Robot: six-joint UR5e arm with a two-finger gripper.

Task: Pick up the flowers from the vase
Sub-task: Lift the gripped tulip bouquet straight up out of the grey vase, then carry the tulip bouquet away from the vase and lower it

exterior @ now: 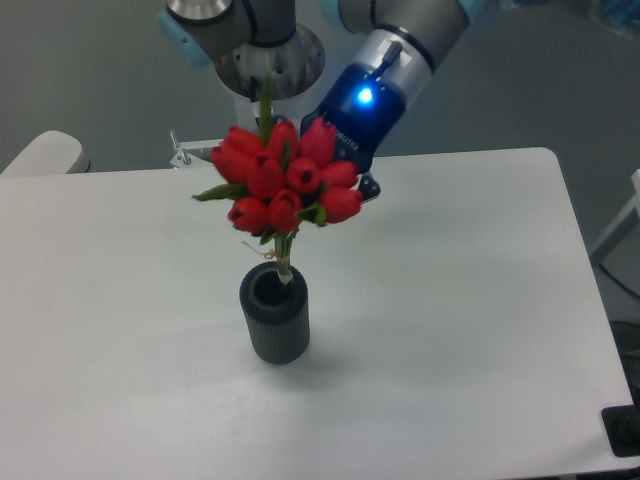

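The jaws grasp the bunch of red tulip flowers [285, 183] above the small dark grey ribbed vase [274, 318], stems at its mouth, so pulling straight upward seems wise.

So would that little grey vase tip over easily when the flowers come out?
Probably not. The vase looks squat, with a broad flat base, and stands upright on the table. Only thin stems still reach into its mouth, so the flowers should drag on it little. If a stem catches the rim, it might slide or rock.
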